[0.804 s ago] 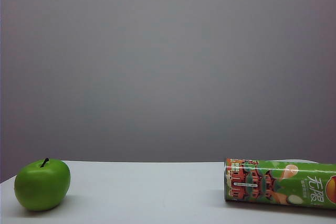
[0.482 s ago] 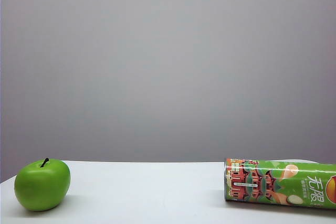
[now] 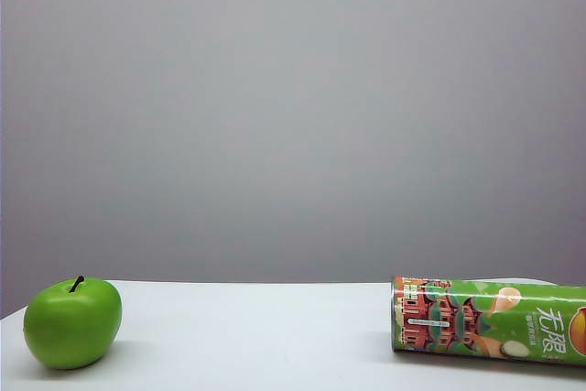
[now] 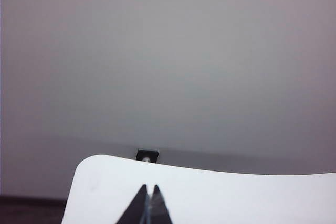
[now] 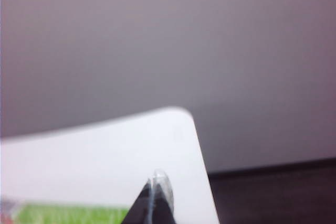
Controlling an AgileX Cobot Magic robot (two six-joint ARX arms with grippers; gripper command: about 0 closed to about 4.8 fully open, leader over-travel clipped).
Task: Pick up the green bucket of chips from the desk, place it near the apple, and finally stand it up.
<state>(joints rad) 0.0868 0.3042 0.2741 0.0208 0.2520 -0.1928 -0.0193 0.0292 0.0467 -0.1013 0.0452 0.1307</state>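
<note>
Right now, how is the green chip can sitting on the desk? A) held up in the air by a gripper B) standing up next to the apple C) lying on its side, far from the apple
C: the chip can lies on its side at the desk's right, far from the apple at the left.

Apple (image 3: 72,322) glossy green (dark stem); chip can (image 3: 490,320) green, red-orange building art; desk (image 3: 256,336) white.

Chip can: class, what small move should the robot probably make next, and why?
Probably open the right gripper and lower it toward the green bucket of chips, which lies on its side, untouched, far from the apple. Both grippers, left included, are shut and empty.
</note>
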